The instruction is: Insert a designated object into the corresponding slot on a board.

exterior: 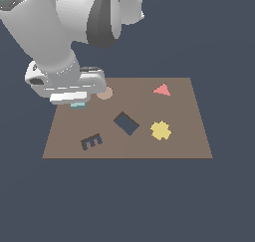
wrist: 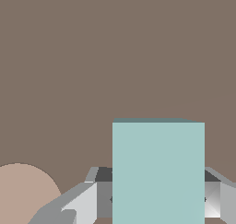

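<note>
The light teal block (wrist: 158, 172) takes up the lower middle of the wrist view, with a grey finger (wrist: 103, 197) pressed against each of its sides. In the exterior view only a sliver of the block (exterior: 78, 105) shows under my gripper (exterior: 77, 102), which is shut on it over the far left part of the brown board (exterior: 179, 141). The dark navy tilted rectangular slot (exterior: 126, 123) lies near the board's middle, to the exterior view's right of the gripper and nearer the front edge. I cannot tell whether the block rests on the board or hangs just above it.
A tan round disc (exterior: 105, 93) lies right beside the gripper and shows in the wrist view too (wrist: 23, 193). A red triangle (exterior: 162, 90) sits at the far right, a yellow star-like piece (exterior: 161, 130) right of the slot, and a dark comb-shaped recess (exterior: 91, 142) at the front left.
</note>
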Motion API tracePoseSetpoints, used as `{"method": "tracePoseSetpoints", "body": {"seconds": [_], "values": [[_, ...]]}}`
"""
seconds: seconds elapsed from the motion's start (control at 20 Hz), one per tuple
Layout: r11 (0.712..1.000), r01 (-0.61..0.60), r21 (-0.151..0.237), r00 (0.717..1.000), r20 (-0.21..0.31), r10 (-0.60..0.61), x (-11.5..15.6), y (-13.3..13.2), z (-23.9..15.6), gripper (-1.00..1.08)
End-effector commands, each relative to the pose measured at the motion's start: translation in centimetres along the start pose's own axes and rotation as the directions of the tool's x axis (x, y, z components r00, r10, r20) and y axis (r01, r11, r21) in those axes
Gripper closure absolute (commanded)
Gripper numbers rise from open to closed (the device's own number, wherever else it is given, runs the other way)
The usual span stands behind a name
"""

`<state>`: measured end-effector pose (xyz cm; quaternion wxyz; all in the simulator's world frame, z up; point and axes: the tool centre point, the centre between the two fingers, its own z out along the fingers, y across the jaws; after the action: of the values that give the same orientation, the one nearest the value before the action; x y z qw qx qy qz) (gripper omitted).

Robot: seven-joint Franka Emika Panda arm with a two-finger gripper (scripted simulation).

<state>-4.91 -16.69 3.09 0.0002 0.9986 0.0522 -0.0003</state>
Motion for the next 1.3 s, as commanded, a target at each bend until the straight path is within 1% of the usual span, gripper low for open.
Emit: {"method": "tracePoseSetpoints", "body": {"seconds": [0.0,0.15,0.3,0.45,0.6,0.75,0.9,1.05,1.25], "values": [[0.998,-0.06,0.0,0.998,-0.001,0.06,-0.3,-0.5,-0.1,1.08],[0.99,-0.144,0.0,0.99,-0.001,0.144,-0.8,-1.2,-0.1,1.08],[0.971,-0.237,0.0,0.971,-0.001,0.237,-1.2,-2.0,-0.1,1.08],[0.941,-0.338,0.0,0.941,-0.001,0.338,-1.6,-3.0,-0.2,1.08],[0.899,-0.439,0.0,0.899,-0.001,0.439,-1.8,-4.1,-0.2,1.08],[0.846,-0.533,0.0,0.846,-0.001,0.533,-2.0,-5.1,-0.3,1.08],[0.785,-0.619,0.0,0.785,-0.001,0.619,-2.0,-6.2,-0.3,1.08],[0.716,-0.698,0.0,0.716,-0.001,0.698,-1.9,-7.3,-0.4,1.08],[0.613,-0.79,0.001,0.613,-0.001,0.79,-1.7,-8.6,-0.4,1.08]]}}
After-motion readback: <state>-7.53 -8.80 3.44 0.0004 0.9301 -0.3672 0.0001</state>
